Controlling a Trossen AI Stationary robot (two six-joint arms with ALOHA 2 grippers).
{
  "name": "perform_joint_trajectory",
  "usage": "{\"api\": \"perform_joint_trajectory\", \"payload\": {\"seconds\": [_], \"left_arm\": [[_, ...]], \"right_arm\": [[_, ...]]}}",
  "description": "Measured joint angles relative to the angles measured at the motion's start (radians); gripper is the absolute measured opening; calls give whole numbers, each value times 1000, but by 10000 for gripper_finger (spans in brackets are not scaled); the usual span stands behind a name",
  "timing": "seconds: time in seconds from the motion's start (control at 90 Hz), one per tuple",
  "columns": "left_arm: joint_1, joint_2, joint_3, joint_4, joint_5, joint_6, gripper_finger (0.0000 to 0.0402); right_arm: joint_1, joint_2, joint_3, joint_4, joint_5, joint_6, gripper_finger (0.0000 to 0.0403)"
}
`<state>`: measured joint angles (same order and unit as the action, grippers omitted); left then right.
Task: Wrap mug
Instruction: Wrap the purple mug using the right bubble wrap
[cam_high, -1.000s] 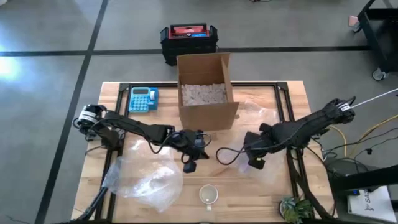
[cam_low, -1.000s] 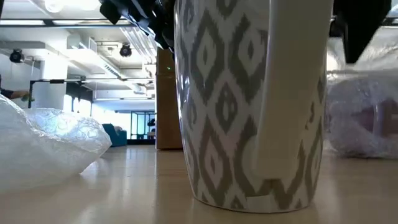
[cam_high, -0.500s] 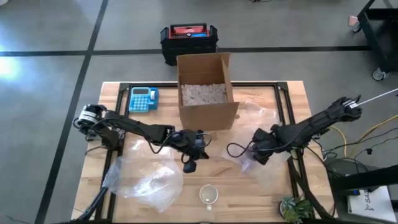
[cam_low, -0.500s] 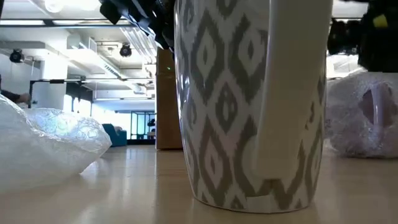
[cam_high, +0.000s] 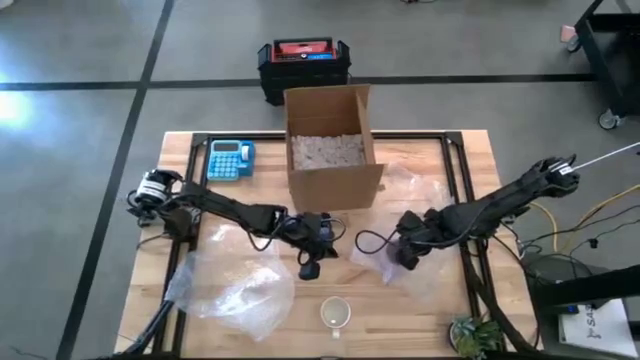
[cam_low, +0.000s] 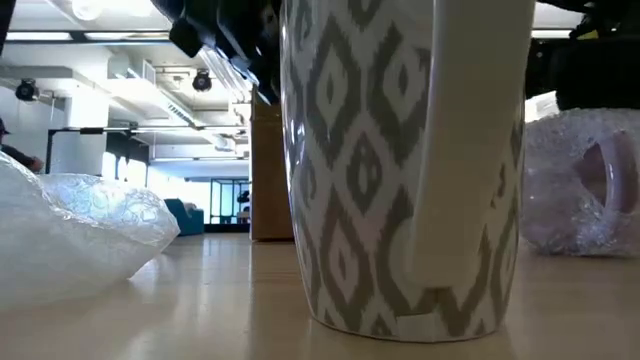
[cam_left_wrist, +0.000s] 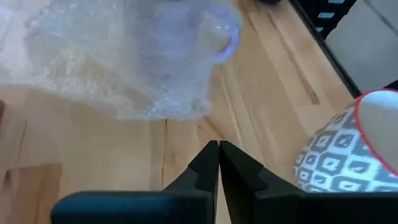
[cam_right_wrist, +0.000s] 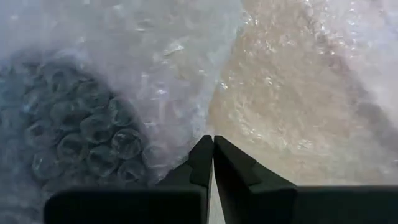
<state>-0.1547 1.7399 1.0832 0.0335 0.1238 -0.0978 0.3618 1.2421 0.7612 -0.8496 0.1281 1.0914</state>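
High view: white grey-patterned ceramic mug (cam_high: 336, 313) is seen upright near the wooden table's (cam_high: 470, 160) front edge. Right gripper (cam_high: 404, 256), closed with fingertips touching, presses on clear bubble wrap sheet (cam_high: 400, 270); whether wrap is pinched cannot be told. Left gripper (cam_high: 309, 269), closed empty, hovers just behind the mug. Wrap should be dragged flat beside the mug.

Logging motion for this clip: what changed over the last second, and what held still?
The right gripper slid toward the table's middle and now sits over the bubble-wrapped bundle, fingers shut. The left gripper, also shut, shifted slightly toward the mug. Mug, cardboard box, calculator and loose bubble wrap stayed put.
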Motion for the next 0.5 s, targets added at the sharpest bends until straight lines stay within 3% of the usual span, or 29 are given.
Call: {"api": "perform_joint_trajectory", "payload": {"seconds": [0.378,0.5], "left_arm": [[0,-2,0,3,57,-12,0],[0,-3,0,2,80,-16,0]], "right_arm": [[7,109,11,256,-95,76,0],[7,120,44,233,-96,34,0]]}}
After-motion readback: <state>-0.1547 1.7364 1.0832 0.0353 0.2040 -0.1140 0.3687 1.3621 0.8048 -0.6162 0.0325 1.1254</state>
